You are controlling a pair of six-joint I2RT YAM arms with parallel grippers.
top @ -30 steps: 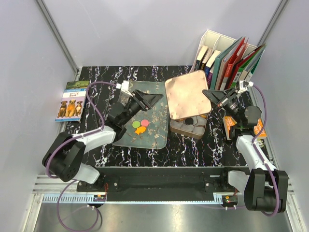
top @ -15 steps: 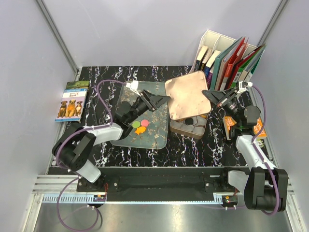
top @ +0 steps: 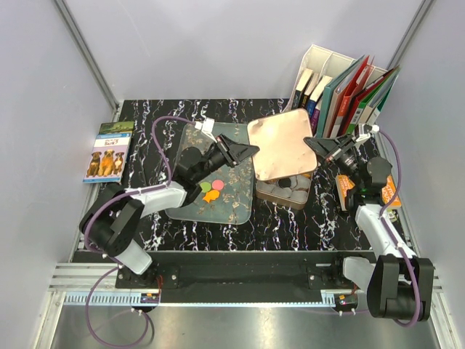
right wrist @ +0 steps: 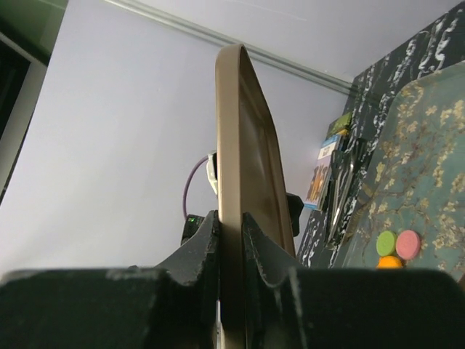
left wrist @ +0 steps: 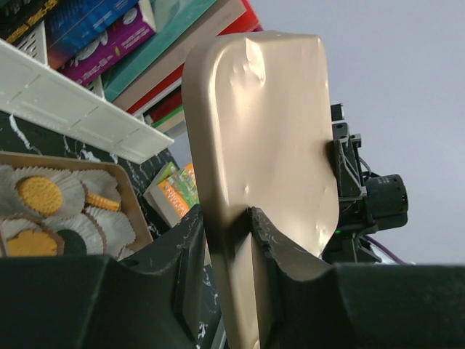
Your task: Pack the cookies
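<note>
A copper-coloured tin lid hangs tilted over the open tin. The tin holds white paper cups with yellow cookies and a black one. My right gripper is shut on the lid's right edge, which shows edge-on in the right wrist view. My left gripper is closed around the lid's left edge. Green, pink and orange cookies lie on the floral tray. They also show in the right wrist view.
A white file holder with books and folders stands at the back right. A dog booklet lies at the left table edge. An orange package lies right of the tin.
My left gripper has moved right across the tray to the lid's left edge and closed round it. The right gripper has kept hold of the lid.
</note>
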